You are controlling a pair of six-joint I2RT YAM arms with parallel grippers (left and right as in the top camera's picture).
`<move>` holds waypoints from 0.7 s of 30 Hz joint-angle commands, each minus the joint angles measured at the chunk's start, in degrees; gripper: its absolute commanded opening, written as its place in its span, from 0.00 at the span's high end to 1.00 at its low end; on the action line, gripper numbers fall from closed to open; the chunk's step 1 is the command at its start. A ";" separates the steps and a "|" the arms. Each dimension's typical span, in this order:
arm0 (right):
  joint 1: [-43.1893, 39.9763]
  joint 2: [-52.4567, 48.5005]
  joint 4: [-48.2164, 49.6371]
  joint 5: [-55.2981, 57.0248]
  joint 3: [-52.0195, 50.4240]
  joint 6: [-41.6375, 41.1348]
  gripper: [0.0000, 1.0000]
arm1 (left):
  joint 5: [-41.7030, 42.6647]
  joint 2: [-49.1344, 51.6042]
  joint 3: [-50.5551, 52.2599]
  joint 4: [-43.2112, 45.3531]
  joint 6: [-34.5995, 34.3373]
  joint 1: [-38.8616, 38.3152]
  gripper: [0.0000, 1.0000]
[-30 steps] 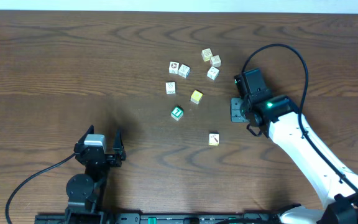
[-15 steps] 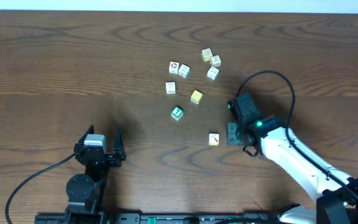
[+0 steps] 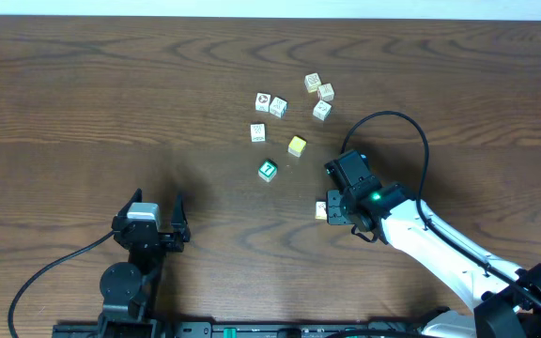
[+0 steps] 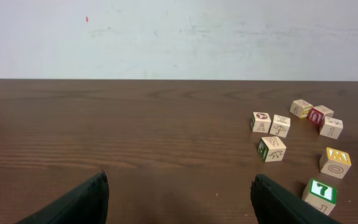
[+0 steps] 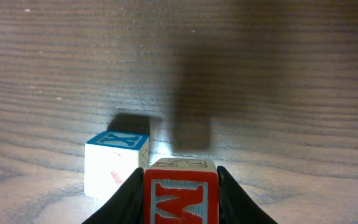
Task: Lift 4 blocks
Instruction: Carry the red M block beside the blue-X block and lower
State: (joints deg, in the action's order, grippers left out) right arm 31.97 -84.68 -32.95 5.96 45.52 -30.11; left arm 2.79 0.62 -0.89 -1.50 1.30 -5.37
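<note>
The tabletop (image 3: 83, 103) is dark brown wood with clear grain, a little shiny. The blocks (image 4: 335, 163) are pale wood with matt painted faces. The right arm cover (image 3: 440, 249) is smooth white plastic.

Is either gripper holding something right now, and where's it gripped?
The right gripper holds a red-faced block with a red letter, pinched by two opposite side faces between its fingers. The left gripper is open and holds nothing.

Dark wood table (image 3: 83, 94); green block (image 3: 268, 170), yellow block (image 3: 297, 145), cream cubes (image 3: 278, 106) scattered loose.
</note>
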 commanded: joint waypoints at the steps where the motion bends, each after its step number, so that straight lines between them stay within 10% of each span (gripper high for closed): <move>1: 0.39 0.42 0.63 0.22 -0.33 -1.84 0.92 | -0.90 -0.24 0.66 -2.54 -0.31 -0.11 0.27; 21: 0.37 0.31 2.16 1.05 -2.36 -3.76 0.89 | -0.90 -0.24 0.66 -2.54 -0.31 -0.11 0.27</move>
State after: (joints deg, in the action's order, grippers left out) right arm 31.97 -84.68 -31.33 6.02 44.77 -32.91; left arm 2.79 0.62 -0.89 -1.48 1.30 -5.37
